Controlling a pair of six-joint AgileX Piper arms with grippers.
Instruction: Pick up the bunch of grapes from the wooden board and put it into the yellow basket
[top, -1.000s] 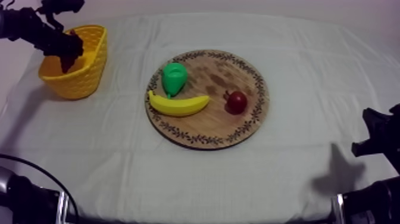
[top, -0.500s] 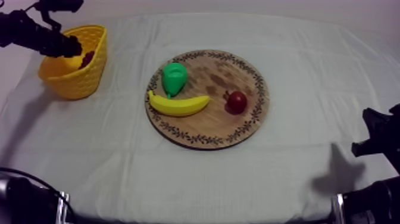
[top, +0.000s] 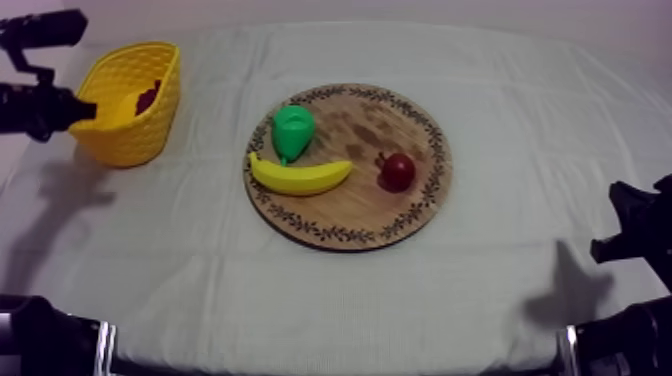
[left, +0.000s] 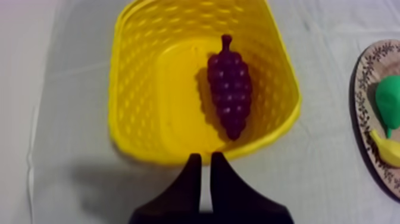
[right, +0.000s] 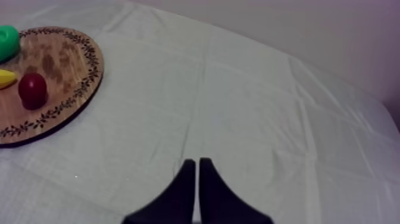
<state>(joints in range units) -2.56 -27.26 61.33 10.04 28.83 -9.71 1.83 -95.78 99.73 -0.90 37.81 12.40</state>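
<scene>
The purple bunch of grapes (left: 229, 89) lies inside the yellow basket (left: 128, 95), stem pointing away from me. From above, the grapes (top: 147, 97) show as a dark patch in the basket (top: 130, 135) at the far left of the table. My left gripper (left: 204, 158) is shut on nothing, its fingers together as a narrow wedge just outside the basket's near wall. In the top view the left gripper (top: 88, 109) hangs beside the basket's left rim. My right gripper (right: 196, 162) is shut and holds nothing, over bare cloth right of the wooden board (right: 59, 62).
The round wooden board (top: 400, 215) in the middle of the table carries a green pear (top: 293, 130), a banana (top: 298, 177) and a small red fruit (top: 397, 171). My right arm (top: 635, 235) rests low at the table's right edge.
My left gripper has drawn back out of the basket to the left and its fingers have come together. The grapes stay lying in the basket. The right arm has not moved.
</scene>
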